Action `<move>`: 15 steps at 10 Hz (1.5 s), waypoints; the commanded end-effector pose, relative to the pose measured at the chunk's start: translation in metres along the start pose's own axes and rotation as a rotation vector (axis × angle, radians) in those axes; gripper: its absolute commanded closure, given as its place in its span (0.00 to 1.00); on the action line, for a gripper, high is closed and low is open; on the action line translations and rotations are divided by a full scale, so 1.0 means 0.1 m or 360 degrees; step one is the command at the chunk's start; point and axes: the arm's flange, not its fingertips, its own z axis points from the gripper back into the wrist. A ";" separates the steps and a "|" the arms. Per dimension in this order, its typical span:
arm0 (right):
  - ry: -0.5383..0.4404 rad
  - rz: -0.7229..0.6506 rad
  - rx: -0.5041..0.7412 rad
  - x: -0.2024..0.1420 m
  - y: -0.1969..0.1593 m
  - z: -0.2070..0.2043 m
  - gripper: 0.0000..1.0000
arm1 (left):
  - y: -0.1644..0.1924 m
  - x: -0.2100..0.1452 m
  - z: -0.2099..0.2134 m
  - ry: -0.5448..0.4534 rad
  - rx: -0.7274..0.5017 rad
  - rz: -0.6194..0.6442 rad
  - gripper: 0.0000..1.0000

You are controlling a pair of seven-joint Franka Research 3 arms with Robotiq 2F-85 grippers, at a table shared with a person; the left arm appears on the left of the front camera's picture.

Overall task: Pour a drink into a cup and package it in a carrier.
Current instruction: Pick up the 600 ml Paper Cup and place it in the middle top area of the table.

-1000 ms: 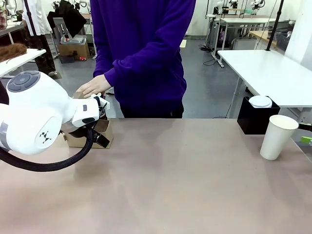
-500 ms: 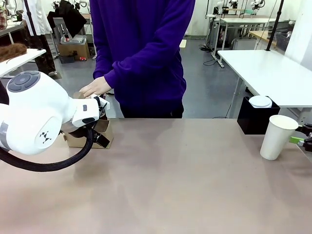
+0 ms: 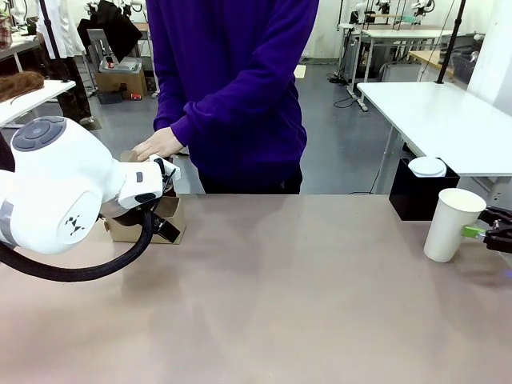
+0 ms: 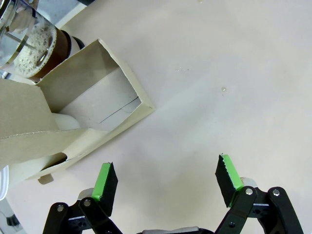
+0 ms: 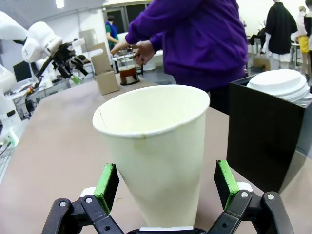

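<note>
Black box of white lids

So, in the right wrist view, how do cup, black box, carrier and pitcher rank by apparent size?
1. cup, though nearness to the camera inflates it
2. black box
3. carrier and pitcher: far off, nearly alike, so unranked

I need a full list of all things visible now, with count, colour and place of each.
cups: two, white, one at the table's right end, one in the carrier
carrier: one, brown cardboard, table's far left
pitcher: one, clear glass, beside the carrier, dark drink inside
box: one, black, behind the cup, white lids in it
table: one, beige
person: one, purple sweater, far side, hand at the pitcher
left gripper: open, over the table near the carrier
right gripper: open, around the cup
</note>
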 end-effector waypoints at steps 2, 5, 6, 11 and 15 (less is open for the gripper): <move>-0.0004 -0.0032 0.0022 -0.05 0.00 -0.20 0.00 | 0.00 0.00 0.00 -0.0001 -0.0001 0.0001 0.00; -0.0024 -0.0054 0.0052 -0.10 0.00 -0.38 0.00 | 0.00 0.00 0.00 -0.0001 -0.0001 0.0001 0.00; -0.0025 -0.0069 0.0059 -0.11 -0.02 -0.43 0.00 | 0.00 0.00 0.00 -0.0001 -0.0001 0.0001 0.00; -0.0039 -0.0069 0.0076 -0.15 -0.02 -0.44 0.20 | 0.00 0.00 0.00 -0.0001 -0.0001 0.0001 0.00; -0.0038 -0.0119 0.0014 -0.02 0.10 -0.36 0.19 | 0.00 0.00 0.00 -0.0001 -0.0001 0.0001 0.00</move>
